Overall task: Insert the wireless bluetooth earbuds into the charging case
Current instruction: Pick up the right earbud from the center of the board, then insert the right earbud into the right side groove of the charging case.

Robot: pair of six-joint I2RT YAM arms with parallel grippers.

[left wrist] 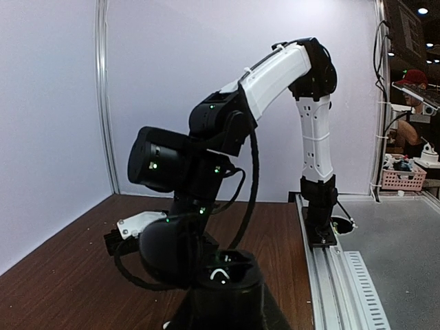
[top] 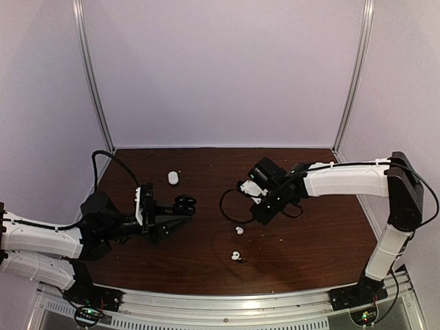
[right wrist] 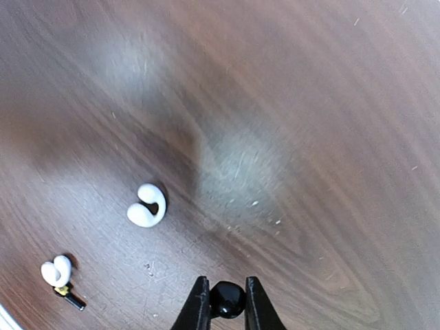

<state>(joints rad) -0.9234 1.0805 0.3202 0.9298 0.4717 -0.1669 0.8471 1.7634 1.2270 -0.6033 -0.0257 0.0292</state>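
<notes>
The black earbud [right wrist: 227, 299] is pinched between the narrow jaws of the right claw [right wrist: 225, 287], clear of the desk [top: 309, 240]. It is caught across its rounded body, which looks a sound hold for so small a piece, though how its stem points I cannot tell.

The black charging case [left wrist: 221, 269] sits in the left claw [top: 184, 208], closed about it and lifted off the wood. The mouth of the case is turned toward the right arm, with a pale mark showing inside (a socket lining or a light, I cannot say which). Held up like that, it offers its opening to the other claw, which seems to be the reason for the pose.

The right claw is to the right of the case and well apart from it, so the bud has a gap to cross. Also right of the case, and nearer the front edge, two white earbuds [right wrist: 147, 206] [right wrist: 56, 271] lie on the desk, apart from each other, with a small dark-and-gold bit [right wrist: 71, 297] just beside the nearer one. Beyond the case, toward the back wall, lies a white case [top: 172, 177], likely theirs.

By my reckoning the task is at carry-and-align, with nothing seated yet; the stem must meet its socket squarely.
</notes>
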